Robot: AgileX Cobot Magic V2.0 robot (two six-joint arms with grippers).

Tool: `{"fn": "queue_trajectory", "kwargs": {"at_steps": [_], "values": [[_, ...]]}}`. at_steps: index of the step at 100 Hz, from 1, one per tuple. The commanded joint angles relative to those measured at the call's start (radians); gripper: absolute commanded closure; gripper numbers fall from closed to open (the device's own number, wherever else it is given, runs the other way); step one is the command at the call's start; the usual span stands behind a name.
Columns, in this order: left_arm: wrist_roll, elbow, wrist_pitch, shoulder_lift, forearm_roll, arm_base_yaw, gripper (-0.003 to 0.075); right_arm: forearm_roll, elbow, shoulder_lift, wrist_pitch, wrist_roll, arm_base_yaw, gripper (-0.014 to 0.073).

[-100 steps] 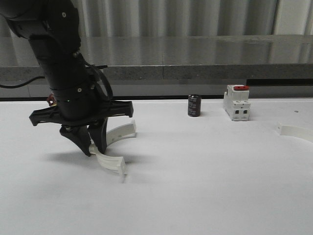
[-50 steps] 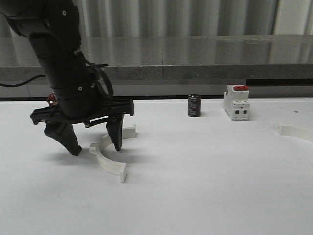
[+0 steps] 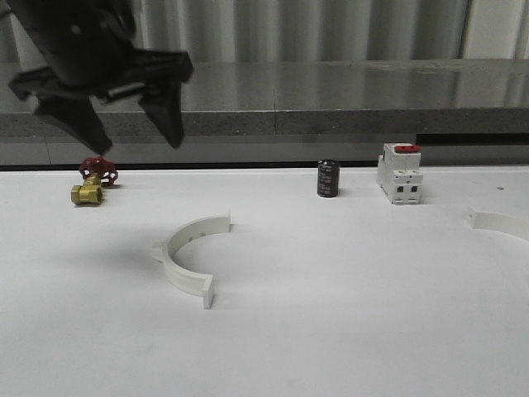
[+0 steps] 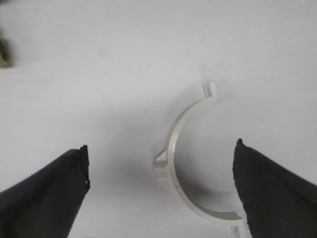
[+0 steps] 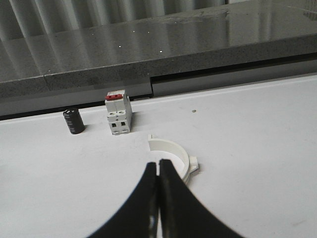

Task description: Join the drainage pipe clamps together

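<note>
One white drainage pipe clamp [image 3: 188, 256] lies flat on the white table at centre left, its open side facing right. High above it and a little to the left hangs my left gripper [image 3: 132, 139], open and empty. In the left wrist view the same clamp [image 4: 184, 163] lies on the table far below, between the spread fingers [image 4: 49, 193] of the left gripper [image 4: 161, 147]. The other clamp [image 3: 500, 222] lies at the table's right edge. In the right wrist view this clamp [image 5: 174, 151] sits just beyond my right gripper [image 5: 158, 163], which is shut with nothing in it.
A white switch block with a red top [image 3: 401, 174] and a black cylinder [image 3: 328, 179] stand at the back of the table. A brass valve with a red handle [image 3: 93, 184] lies at the back left. A grey ledge [image 3: 331, 120] runs behind the table.
My left gripper let go of the clamp, opened wide and rose well above the table. The clamp stays where it was put down. The brass valve has come into view.
</note>
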Motion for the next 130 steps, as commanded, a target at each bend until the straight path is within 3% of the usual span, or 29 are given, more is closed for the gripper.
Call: {"fn": "queue_trajectory", "kwargs": {"at_steps": [1,42,70,95,116,130], "values": [[0.037,-0.003,-0.032,-0.131,0.001,0.05,0.0142,-0.008,-0.014,-0.02,-0.082,-0.005,-0.006,0.0662],[0.119,0.27,-0.144,-0.558,0.001,0.306,0.0142,-0.008,-0.014,-0.02,-0.082,-0.005,-0.006,0.0662],[0.121,0.56,-0.25,-0.868,0.012,0.316,0.0142,-0.008,-0.014,-0.02,-0.082,-0.005,-0.006,0.0662],[0.121,0.735,-0.246,-1.128,0.011,0.316,0.0147,-0.008,-0.014,-0.02,-0.082,-0.005,-0.006,0.0662],[0.121,0.823,-0.194,-1.308,0.011,0.316,0.0208,-0.008,-0.014,-0.02,-0.082,-0.005,-0.006,0.0662],[0.121,0.848,-0.169,-1.384,0.011,0.316,0.0296,-0.008,-0.014,-0.02,-0.082,-0.005,-0.006,0.0662]]}}
